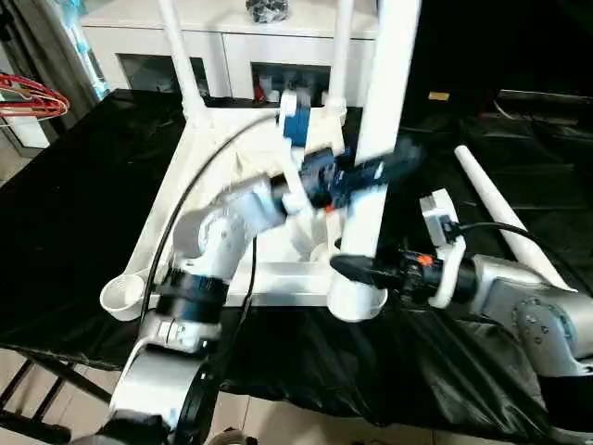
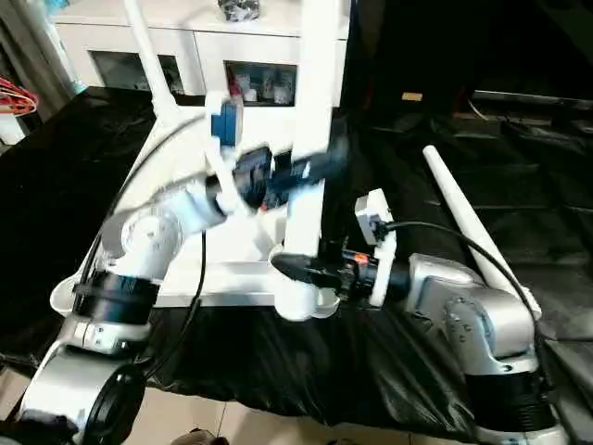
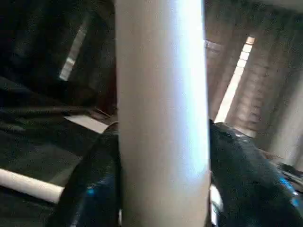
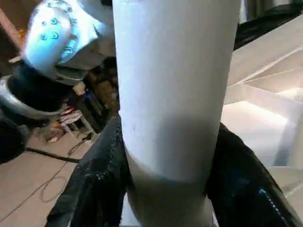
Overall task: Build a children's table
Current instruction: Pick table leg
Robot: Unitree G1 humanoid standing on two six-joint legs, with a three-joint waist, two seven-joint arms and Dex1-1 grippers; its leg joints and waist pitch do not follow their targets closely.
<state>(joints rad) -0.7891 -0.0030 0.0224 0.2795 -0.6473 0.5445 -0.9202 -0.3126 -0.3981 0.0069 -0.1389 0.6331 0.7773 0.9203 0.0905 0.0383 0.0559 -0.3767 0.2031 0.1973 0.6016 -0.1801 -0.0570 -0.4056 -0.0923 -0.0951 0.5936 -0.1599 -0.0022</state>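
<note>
Seating 3rd leg (image 1: 375,139) in near-right socket (image 1: 357,298); both grippers (image 1: 366,176) (image 1: 357,270) clamped on it. Next: press down firmly.

Dim bkgd – glare, maybe motion blur.

The upright white plastic tube leg (image 1: 384,120) runs off the top edge. Motion blur smears the left hand (image 1: 366,176); items behind the cabinet glass (image 1: 278,85) stay unreadable.
</note>
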